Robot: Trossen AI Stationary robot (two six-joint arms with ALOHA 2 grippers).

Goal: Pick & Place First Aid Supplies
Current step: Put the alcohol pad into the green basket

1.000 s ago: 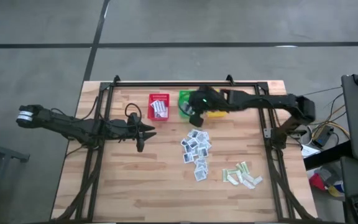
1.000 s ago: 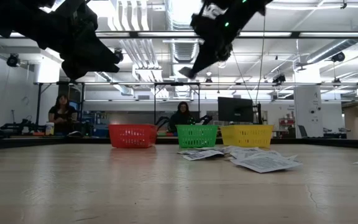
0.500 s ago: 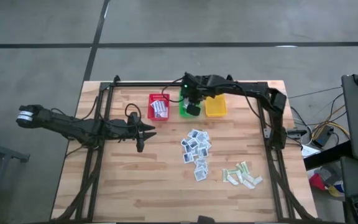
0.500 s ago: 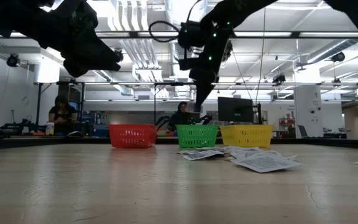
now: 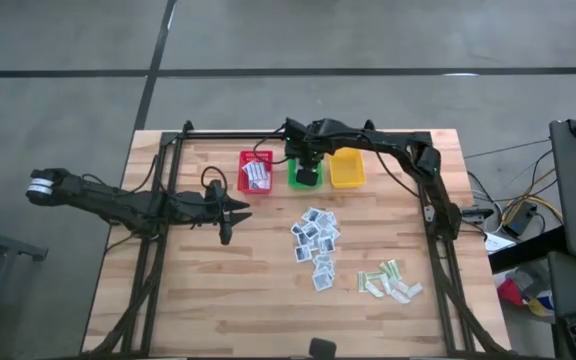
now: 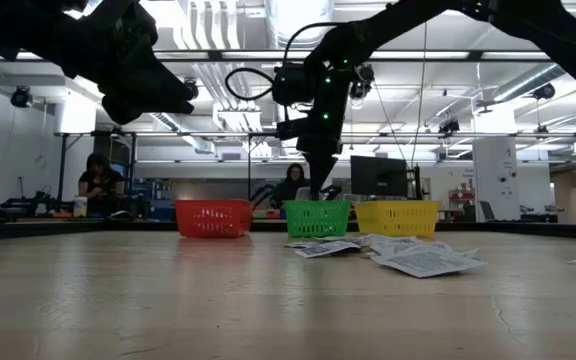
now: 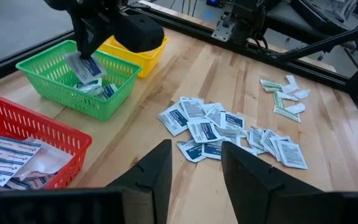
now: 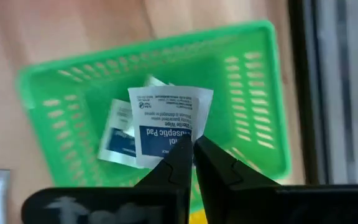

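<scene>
My right gripper [image 8: 191, 146] hangs over the green basket [image 8: 253, 93], pointing steeply down and shut on a small square white-blue packet [image 8: 169, 121]. A few more such packets lie in that basket [image 7: 101, 90]. A pile of square white-blue packets [image 5: 315, 240] lies flat on the table's middle, with pale green-beige strips [image 5: 390, 282] to its right. My left gripper [image 7: 197, 168] waits open above the table's left half [image 5: 230, 215], with nothing between its fingers. My right gripper pinches the square packet at one edge [image 8: 185, 140] between its two fingertips. The fingers come from above, pointing steeply down. The packet hangs below them over the green basket's inside, clear of the packets in it.
A red basket [image 5: 255, 172] with oblong white packets stands left of the green one, and a yellow basket [image 5: 347, 170] stands to its right, all in a row at the table's far edge. A black frame [image 5: 268, 135] borders the table. People sit in the room beyond it.
My right gripper has come down over the green basket and tipped to point more steeply down, carrying the square packet with it.
</scene>
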